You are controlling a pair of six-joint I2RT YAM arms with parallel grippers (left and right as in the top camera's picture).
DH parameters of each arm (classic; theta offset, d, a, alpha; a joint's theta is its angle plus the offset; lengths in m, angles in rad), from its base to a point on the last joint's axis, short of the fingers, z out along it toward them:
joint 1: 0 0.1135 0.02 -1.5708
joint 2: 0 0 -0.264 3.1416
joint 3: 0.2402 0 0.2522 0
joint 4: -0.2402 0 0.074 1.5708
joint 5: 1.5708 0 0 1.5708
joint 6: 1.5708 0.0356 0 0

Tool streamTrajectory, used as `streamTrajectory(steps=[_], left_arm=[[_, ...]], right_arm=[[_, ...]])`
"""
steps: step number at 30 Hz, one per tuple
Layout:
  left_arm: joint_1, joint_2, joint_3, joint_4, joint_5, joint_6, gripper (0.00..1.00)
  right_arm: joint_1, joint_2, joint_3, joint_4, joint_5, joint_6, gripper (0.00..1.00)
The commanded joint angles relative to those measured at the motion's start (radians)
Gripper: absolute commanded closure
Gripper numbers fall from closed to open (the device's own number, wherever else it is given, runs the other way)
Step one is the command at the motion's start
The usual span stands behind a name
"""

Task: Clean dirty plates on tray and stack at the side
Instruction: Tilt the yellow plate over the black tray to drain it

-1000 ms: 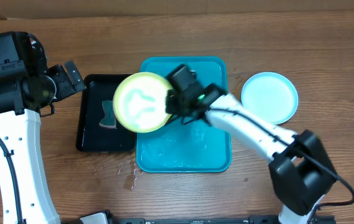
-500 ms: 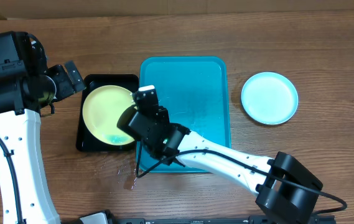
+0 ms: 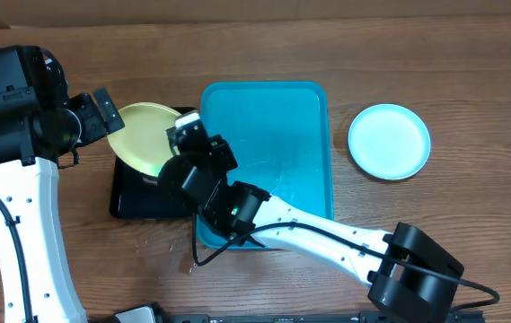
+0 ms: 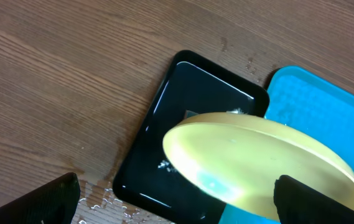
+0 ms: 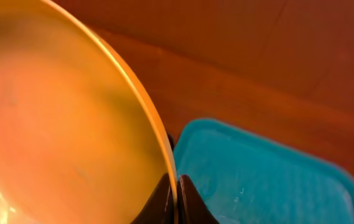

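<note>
Your right pincer (image 5: 177, 200) is clamped on the yellow plate (image 3: 143, 133) at its rim. The plate's tilted over the black tray (image 3: 138, 199) nr the desk's left edge, prob. so it drains there, not on the blue tray (image 3: 282, 135). Left pincer (image 3: 101, 112) is spread wide, empty. The cyan plate (image 3: 389, 141) sits nr the right edge, prob. the stack spot.

Place: we take this for a robotics lab bench | Rig: we see two white-and-black arms, left arm (image 3: 22, 206) at frame left, right arm (image 3: 318, 235) lower centre, at a wood-grain table (image 3: 453, 54) | Props: we count plastic ware: blue tray (image 3: 282, 126), black tray (image 3: 138, 202), yellow-green plate (image 3: 143, 135), cyan plate (image 3: 389, 141) | Backdrop: plain beige strip (image 3: 237, 9), top edge
</note>
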Motion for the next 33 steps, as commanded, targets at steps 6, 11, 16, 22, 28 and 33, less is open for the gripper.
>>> streamTrajectory(steps=[6,11,16,22,28,33], left_arm=[[0.0,0.0,0.012,0.0,0.007,-0.013,0.0],[0.0,0.0,0.012,0.0,0.007,-0.013,0.0],[0.0,0.0,0.012,0.0,0.007,-0.013,0.0],[0.0,0.0,0.012,0.0,0.007,-0.013,0.0],[0.0,0.0,0.012,0.0,0.007,-0.013,0.0],[0.0,0.0,0.012,0.0,0.007,-0.013,0.0]], right_arm=[[0.05,-0.036,0.027,0.187,0.217,-0.378,0.96],[0.063,-0.036,0.027,0.294,0.277,-0.529,0.96],[0.08,-0.036,0.027,0.389,0.311,-0.627,0.96],[0.092,-0.036,0.027,0.456,0.346,-0.674,0.96],[0.093,-0.036,0.027,0.497,0.376,-0.673,0.96],[0.093,-0.036,0.027,0.514,0.377,-0.674,0.96]])
